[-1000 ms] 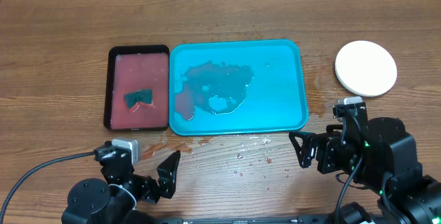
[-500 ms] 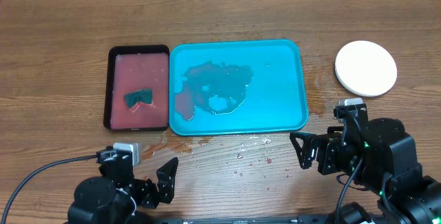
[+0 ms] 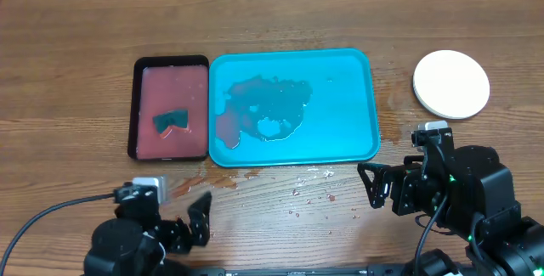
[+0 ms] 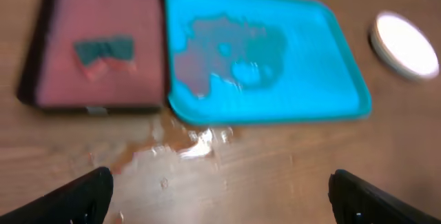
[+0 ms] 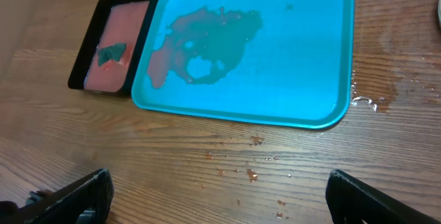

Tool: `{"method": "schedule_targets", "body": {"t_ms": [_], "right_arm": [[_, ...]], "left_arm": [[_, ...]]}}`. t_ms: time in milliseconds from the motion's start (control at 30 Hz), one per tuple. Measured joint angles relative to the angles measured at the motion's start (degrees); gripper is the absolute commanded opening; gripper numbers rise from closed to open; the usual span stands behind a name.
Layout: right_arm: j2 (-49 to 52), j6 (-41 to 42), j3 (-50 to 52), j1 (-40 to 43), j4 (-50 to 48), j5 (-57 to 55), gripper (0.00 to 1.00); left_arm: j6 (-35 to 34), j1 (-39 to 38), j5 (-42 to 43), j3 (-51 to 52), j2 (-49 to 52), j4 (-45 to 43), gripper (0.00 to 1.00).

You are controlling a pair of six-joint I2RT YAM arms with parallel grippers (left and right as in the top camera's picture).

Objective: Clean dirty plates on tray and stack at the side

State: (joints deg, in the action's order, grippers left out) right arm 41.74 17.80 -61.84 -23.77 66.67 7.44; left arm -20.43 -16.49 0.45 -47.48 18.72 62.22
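The turquoise tray [image 3: 340,140] lies mid-table with no plate on it; it holds a water puddle and a red smear [image 3: 228,127]. It also shows in the left wrist view [image 4: 324,79] and the right wrist view [image 5: 303,58]. A white plate [image 3: 451,83] rests on the wood at the right, also seen in the left wrist view [image 4: 405,45]. The light blue and lime green plates do not show. My left gripper [image 3: 194,218] [image 4: 220,203] is open and empty over wet wood near the front edge. My right gripper [image 3: 374,187] [image 5: 224,203] is open and empty in front of the tray's right corner.
A black tray [image 3: 133,106] of reddish liquid with a green sponge [image 3: 172,121] sits left of the turquoise tray, touching it. Water and red droplets [image 3: 310,183] spot the wood in front of the trays.
My left arm has drawn back toward the front edge, away from the trays. The right arm, trays and plate have not moved.
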Motion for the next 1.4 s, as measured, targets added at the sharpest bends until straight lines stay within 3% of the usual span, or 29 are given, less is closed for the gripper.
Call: {"method": "schedule_targets", "body": {"t_ms": [200,433,900,1400], "right_arm": [[0.0,0.0,0.0,0.0,0.0,0.0,1.0],[0.0,0.2,0.0,0.0,0.0,0.0,1.0],[0.0,0.2,0.0,0.0,0.0,0.0,1.0],[0.0,0.2,0.0,0.0,0.0,0.0,1.0]], "left_arm": [[11.3,9.8,1.6,8.6,-7.8,-16.3,1.0],[20.7,17.3,5.3,22.3,-14.5,-24.2,1.0],[20.5,18.9,9.5,40.3,-17.7,-41.6,1.0],[20.0,18.9,10.1,41.2,-17.7,-43.1,1.0]]}}
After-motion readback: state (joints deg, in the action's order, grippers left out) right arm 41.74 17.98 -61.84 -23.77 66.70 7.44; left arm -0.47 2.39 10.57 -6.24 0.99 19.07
